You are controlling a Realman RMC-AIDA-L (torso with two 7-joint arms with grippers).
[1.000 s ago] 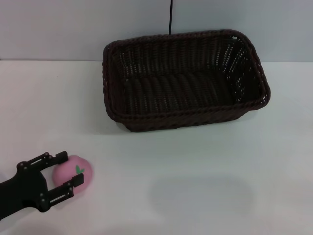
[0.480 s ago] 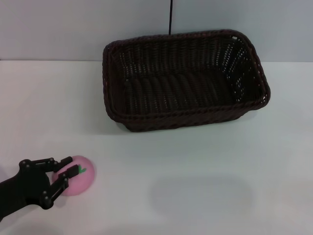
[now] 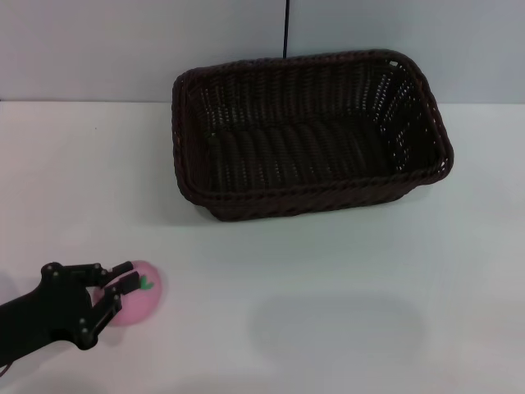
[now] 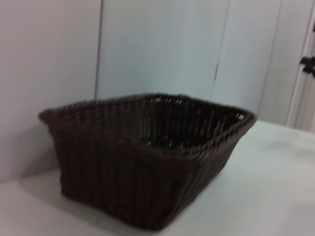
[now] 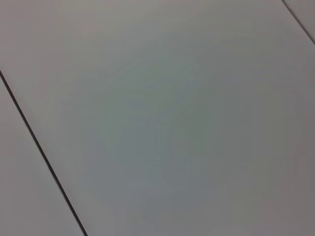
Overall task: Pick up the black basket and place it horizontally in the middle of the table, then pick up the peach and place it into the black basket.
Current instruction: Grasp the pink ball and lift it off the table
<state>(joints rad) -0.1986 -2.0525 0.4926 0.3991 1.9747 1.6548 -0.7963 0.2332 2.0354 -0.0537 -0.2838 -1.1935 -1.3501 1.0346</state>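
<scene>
Black basket sits on the table, far side, roughly centre and slightly right, long axis running left-right, open side up. Its far rim is close to the wall. Nothing visible inside it. The left wrist view shows the same basket from low down, corner-on, resting flat on the white surface, with the pale wall panels behind it.

Peach is at the near left of the table, well apart from the basket, resting on the surface. Green leaf mark faces up and toward the right.

Left gripper is at the peach, coming in from the near left edge. Fingers are drawn in narrow beside the fruit, not around it. Looks like a nearly closed gripper beside the peach, which still appears to sit on the table. Arm body runs off the lower left corner.

Right gripper: not visible in the head view. The right wrist view shows only a plain grey panelled surface with a dark seam across it, no fingers, so its state can't be read.

A dark vertical line runs up the wall behind the basket.
</scene>
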